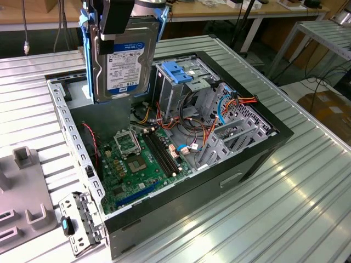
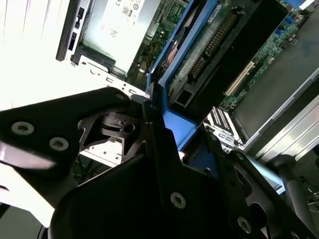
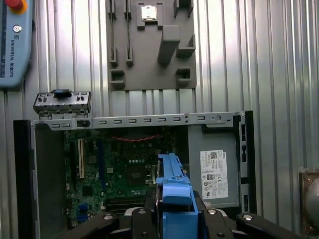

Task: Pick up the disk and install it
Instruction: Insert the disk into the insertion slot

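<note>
Pincer [image 1: 116, 24] clamped on disk [image 1: 118, 63]; disk hangs upright over open computer case [image 1: 70, 129], near drive cage [image 1: 174, 87]. Judgement: keep blue carrier frame square to cage, grip firm.

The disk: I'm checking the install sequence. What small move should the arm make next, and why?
Probably shift the disk toward the exterior view's right, until it is over the grey drive cage. The gripper is shut on the disk's upper end and holds it upright above the open case, beside the cage rather than over it, so it looks to need sideways alignment before any lowering.
</note>
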`<state>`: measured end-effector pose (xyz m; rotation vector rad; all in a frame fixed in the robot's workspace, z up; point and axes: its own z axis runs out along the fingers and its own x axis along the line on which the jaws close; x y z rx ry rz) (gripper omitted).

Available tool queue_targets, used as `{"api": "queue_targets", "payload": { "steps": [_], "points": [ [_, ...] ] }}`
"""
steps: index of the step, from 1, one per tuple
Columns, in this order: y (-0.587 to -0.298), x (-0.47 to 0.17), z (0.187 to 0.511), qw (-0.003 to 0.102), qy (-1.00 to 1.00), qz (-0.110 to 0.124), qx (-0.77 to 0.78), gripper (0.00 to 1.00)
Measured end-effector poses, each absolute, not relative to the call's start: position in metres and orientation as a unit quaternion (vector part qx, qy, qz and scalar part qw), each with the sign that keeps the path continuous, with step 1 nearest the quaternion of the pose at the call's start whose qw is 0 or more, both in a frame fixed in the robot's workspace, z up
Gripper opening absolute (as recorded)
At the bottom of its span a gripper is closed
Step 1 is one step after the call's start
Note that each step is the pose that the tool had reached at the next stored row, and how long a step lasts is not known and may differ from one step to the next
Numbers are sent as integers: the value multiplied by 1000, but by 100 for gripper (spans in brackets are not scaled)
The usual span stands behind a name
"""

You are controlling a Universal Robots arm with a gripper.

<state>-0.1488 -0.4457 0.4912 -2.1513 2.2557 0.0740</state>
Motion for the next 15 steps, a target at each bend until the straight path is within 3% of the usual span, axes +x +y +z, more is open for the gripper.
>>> {"api": "queue_targets", "payload": {
  "steps": [4, 15],
  "points": [
    [-465, -147, 491, 11, 723, 23, -690, 37],
    [-471, -146, 491, 11, 723, 23, -690, 37]
  ]
}}
